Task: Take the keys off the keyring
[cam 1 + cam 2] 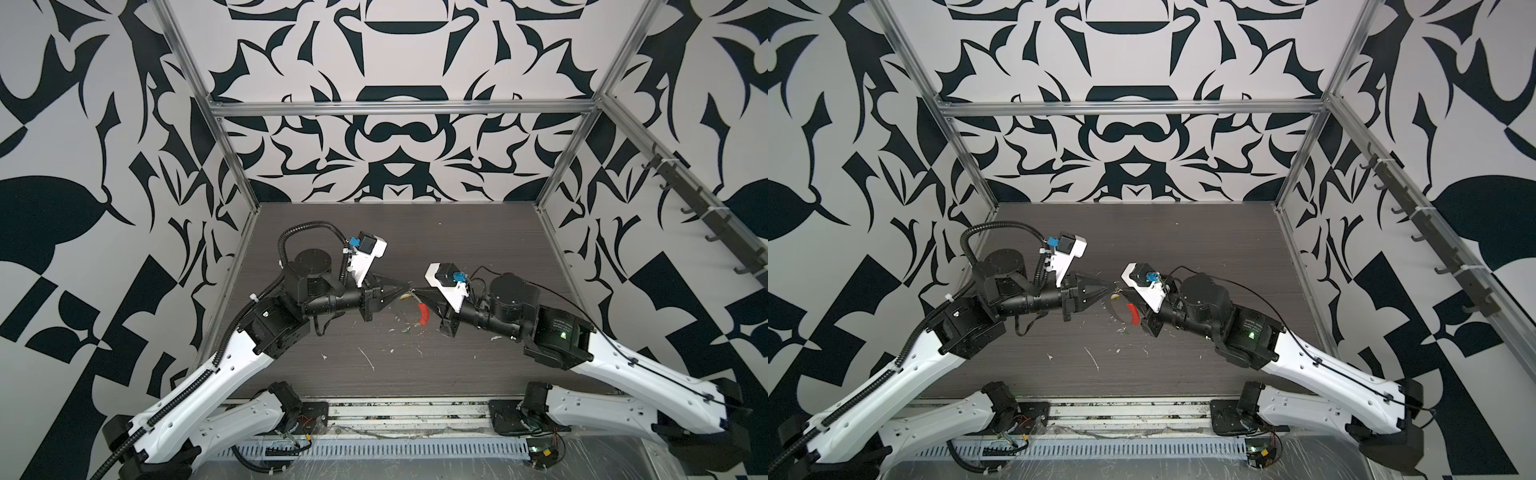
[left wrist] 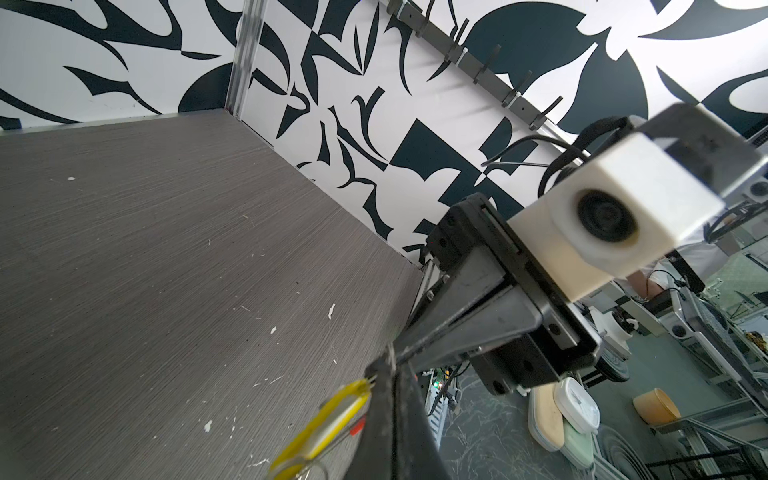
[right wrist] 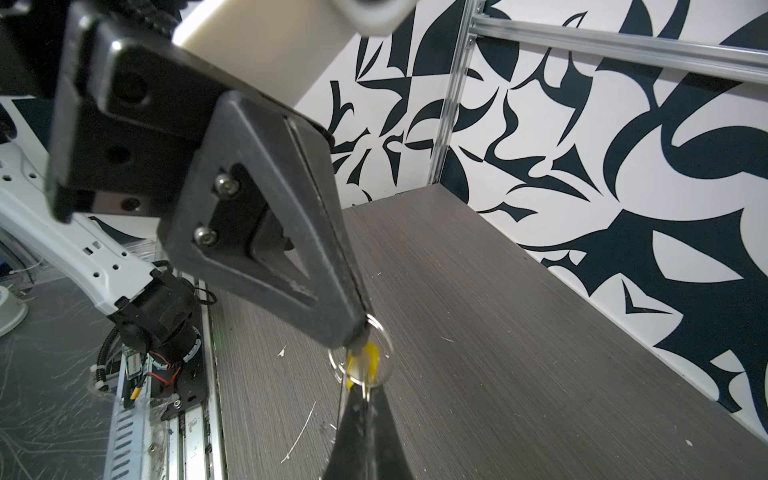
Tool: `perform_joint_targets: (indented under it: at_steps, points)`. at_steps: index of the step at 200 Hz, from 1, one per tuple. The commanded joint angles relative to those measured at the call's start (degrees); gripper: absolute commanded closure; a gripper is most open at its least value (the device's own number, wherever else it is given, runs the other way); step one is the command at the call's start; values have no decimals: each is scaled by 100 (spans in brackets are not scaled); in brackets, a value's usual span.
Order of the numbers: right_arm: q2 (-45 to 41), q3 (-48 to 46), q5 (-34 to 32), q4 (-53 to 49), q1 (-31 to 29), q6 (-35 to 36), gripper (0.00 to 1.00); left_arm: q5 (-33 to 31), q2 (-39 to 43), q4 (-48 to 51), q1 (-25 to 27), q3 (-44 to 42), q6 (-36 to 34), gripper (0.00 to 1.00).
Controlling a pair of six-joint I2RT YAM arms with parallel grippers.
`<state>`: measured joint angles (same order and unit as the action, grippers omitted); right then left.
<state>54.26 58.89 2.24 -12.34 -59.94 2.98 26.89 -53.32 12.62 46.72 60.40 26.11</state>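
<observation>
Both pincers are squeezed shut, tip to tip, up over the table. My left gripper pinches the metal ring; my right gripper nips the yellow key's small loop. The key's long side slopes back along my left finger. The keyring hangs just under them, red part low. I think yellow is not off yet.

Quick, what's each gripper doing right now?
Left gripper: closed, pinching the metal ring.
Right gripper: closed on the keyring, it seems.
</observation>
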Motion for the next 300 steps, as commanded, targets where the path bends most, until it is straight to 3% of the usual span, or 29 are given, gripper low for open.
perform_joint_targets:
  at_steps: [1,18,55,104,139,165,192,220,257,300]
  points:
    - [232,29,-195,248,41,-61,100,640,-71,-778,79,61,280,100]
    - [226,-40,-287,413,50,-87,100,507,-100,-713,83,39,295,100]
    - [-53,-36,-207,176,90,-79,100,-682,332,19,83,68,-128,100]
    - [-301,-7,-45,-200,88,-205,100,-1034,323,560,83,233,-516,100]
    - [-352,141,66,-540,95,-326,93,-839,410,641,83,230,-695,100]
    - [-528,5,41,-460,88,-408,70,-727,427,730,83,231,-888,100]
    - [-788,-186,-26,-284,88,-530,58,-649,463,723,83,253,-1023,100]
    - [-660,-268,-130,-273,88,-571,56,-287,437,673,83,255,-1120,100]
    - [-476,-406,701,90,88,-555,53,238,454,404,83,175,-1124,100]
    - [-460,-671,975,719,88,-587,52,595,353,150,83,134,-976,100]
